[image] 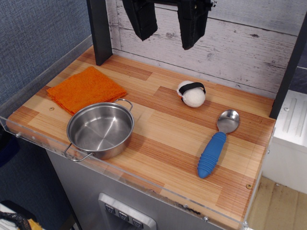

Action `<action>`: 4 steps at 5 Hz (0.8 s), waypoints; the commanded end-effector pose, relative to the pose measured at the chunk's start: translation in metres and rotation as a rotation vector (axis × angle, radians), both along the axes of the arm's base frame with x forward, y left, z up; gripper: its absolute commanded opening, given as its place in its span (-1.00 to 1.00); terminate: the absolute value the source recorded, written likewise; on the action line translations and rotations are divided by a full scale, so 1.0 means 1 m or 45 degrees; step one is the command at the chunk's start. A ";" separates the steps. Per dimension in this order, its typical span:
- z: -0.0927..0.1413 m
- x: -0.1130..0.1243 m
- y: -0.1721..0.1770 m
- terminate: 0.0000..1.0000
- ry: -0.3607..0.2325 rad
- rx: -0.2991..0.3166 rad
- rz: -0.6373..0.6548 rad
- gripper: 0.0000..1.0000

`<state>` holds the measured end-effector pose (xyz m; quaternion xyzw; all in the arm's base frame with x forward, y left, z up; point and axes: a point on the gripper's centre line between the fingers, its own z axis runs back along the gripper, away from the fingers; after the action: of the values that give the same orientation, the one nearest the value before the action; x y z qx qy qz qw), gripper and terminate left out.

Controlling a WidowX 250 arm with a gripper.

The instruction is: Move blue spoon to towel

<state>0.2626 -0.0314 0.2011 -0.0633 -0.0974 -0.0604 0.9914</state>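
The blue spoon lies flat on the wooden tabletop at the right, silver bowl pointing away, ribbed blue handle toward the front edge. The orange towel lies folded flat at the back left. My gripper hangs at the top of the view, well above the table, its two black fingers apart and nothing between them. It is far from both the spoon and the towel.
A steel pot with two loop handles stands just in front of the towel. A white ball-shaped toy with a black band sits behind the spoon. A dark post rises at the back left. A clear rim edges the table.
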 end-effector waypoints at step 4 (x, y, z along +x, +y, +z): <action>-0.064 0.004 -0.044 -1.00 0.000 0.020 -0.152 1.00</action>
<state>0.2640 -0.0753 0.1272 -0.0599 -0.0752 -0.1171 0.9885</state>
